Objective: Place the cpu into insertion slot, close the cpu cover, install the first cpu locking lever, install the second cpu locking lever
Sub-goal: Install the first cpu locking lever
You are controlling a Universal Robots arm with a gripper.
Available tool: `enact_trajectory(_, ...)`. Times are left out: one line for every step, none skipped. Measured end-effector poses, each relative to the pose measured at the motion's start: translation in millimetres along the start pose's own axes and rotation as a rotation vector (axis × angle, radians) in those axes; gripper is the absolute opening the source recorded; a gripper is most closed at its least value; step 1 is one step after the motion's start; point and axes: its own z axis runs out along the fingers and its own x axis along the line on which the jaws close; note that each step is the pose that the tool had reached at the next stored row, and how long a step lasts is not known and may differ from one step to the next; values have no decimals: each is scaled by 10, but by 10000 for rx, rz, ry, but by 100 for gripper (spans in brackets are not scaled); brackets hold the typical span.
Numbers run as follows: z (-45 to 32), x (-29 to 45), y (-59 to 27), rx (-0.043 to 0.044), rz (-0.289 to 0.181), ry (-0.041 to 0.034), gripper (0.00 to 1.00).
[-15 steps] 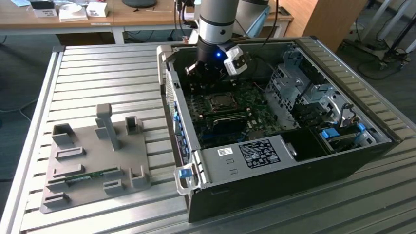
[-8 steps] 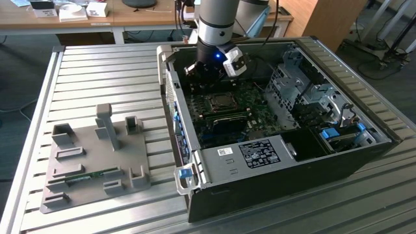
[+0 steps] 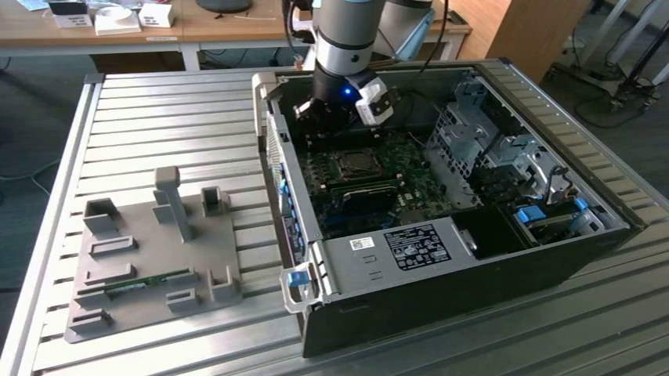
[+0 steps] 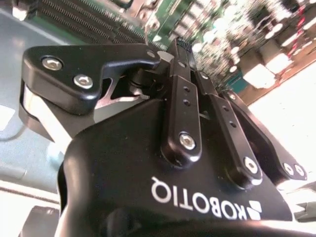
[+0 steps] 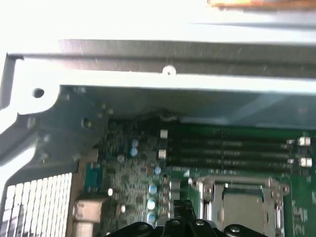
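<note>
In the exterior view my gripper [image 3: 320,131] hangs inside the open computer case [image 3: 585,258], over the far end of the green board and short of the insertion slot [image 3: 356,166]. The first wrist view shows the insertion slot [image 5: 242,202] just ahead of the gripper [image 5: 187,210]. A pale silvery square, the cpu [image 5: 244,212], lies in its middle. The silvery cpu cover [image 5: 232,185] frames it and looks flat. I cannot make out the locking levers. In the second wrist view the gripper [image 4: 175,47] looks shut with nothing between its fingers.
Long black memory slots [image 5: 232,148] run beside the socket, under the case's metal wall [image 5: 168,69]. A metal drive cage [image 3: 491,149] fills the case on the exterior view's right. A grey fixture plate [image 3: 157,251] with holders lies on the slatted table on the exterior view's left.
</note>
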Motion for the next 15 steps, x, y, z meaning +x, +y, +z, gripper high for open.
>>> enact_trajectory(-1,0,0,-84,2,-2,11)
enact_trajectory(-1,3,0,-125,4,-6,11)
enact_trajectory(-1,15,0,-145,3,-19,11)
enact_trajectory(-2,33,1,-151,-2,-39,11)
enact_trajectory(-2,58,1,-155,-7,-64,11)
enact_trajectory(-3,85,2,-160,-12,-95,11)
enact_trajectory(-3,98,2,-190,-13,-112,11)
enact_trajectory(-3,101,2,-242,-14,-116,11)
enact_trajectory(-3,102,2,-292,-12,-118,11)
enact_trajectory(-3,102,3,-358,-10,-121,11)
enact_trajectory(-3,103,4,-426,-8,-125,11)
enact_trajectory(-2,102,6,-508,-6,-129,11)
enact_trajectory(-2,103,7,-600,-4,-132,11)
enact_trajectory(-2,103,9,-701,0,-135,11)
enact_trajectory(-2,102,11,-801,2,-140,11)
